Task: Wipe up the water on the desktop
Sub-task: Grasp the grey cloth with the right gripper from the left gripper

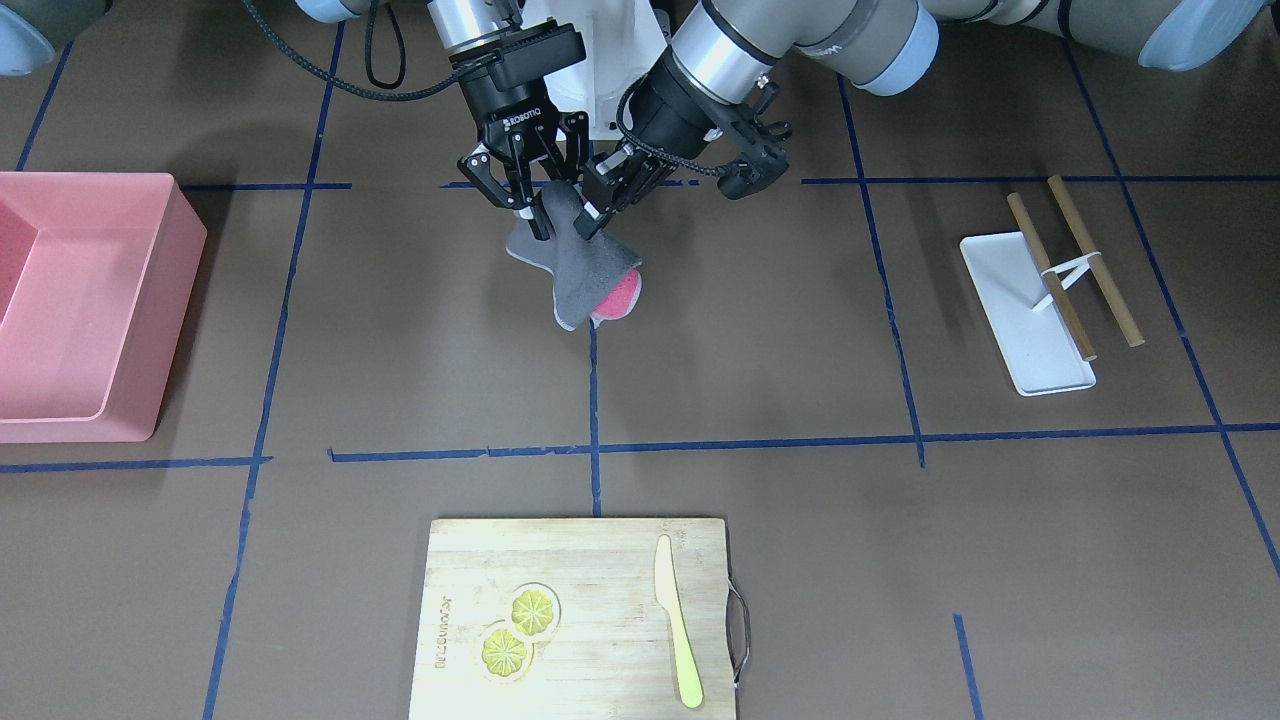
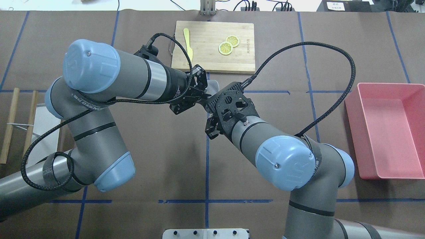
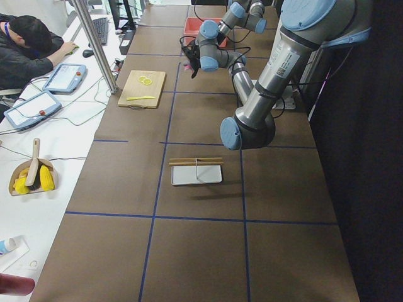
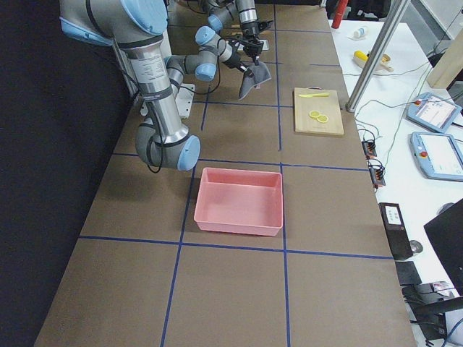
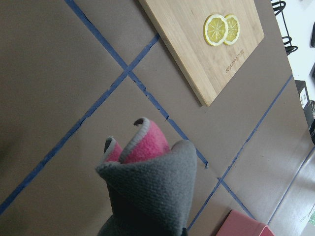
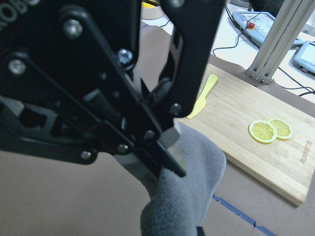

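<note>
A grey cloth with a pink underside (image 1: 575, 270) hangs above the desktop (image 1: 760, 350) near the robot's base. It also shows in the left wrist view (image 5: 152, 182) and the right wrist view (image 6: 187, 182). My left gripper (image 1: 593, 215) is shut on the cloth's upper edge from one side. My right gripper (image 1: 540, 215) meets it from the other side and is closing on the cloth's top lobe, though its far finger is hidden behind the cloth. The two grippers almost touch. I see no water on the brown surface.
A pink tub (image 1: 80, 300) stands on my right side. A bamboo cutting board (image 1: 600, 600) with two lemon slices (image 1: 520, 630) and a yellow knife (image 1: 678, 640) lies across the table. A white tray (image 1: 1020, 320) with bamboo sticks (image 1: 1090, 260) lies on my left.
</note>
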Tool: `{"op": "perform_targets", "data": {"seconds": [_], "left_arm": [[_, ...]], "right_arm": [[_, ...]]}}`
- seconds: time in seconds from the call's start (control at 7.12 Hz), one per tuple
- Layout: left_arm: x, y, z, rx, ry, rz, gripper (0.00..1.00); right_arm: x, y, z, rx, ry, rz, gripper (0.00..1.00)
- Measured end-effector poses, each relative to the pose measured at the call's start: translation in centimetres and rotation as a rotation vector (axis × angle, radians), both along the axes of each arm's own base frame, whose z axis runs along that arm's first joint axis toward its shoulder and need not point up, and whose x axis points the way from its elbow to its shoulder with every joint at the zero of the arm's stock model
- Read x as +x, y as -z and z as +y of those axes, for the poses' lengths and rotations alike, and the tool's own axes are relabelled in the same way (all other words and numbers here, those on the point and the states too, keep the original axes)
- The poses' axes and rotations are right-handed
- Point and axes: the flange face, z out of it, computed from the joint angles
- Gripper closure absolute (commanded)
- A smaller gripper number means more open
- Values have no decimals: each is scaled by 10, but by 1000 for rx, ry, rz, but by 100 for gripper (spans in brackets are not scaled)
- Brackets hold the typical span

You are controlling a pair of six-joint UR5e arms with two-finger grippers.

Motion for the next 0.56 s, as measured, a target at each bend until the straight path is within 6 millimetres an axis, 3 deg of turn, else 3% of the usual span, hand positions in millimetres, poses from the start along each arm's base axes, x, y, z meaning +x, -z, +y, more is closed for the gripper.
{"op": "perform_targets", "data": {"seconds": [0.28,0.42,0.56], "left_arm": [[0,-1,0,0,0,-2,92],[0,-1,0,1,0,-2,59],[0,-1,0,4,0,-2,1]], "right_arm": [[1,1,0,-6,0,-8,100],[1,1,1,-13,-3,-14,100],[1,2,1,-18,-5,-20,100]]}}
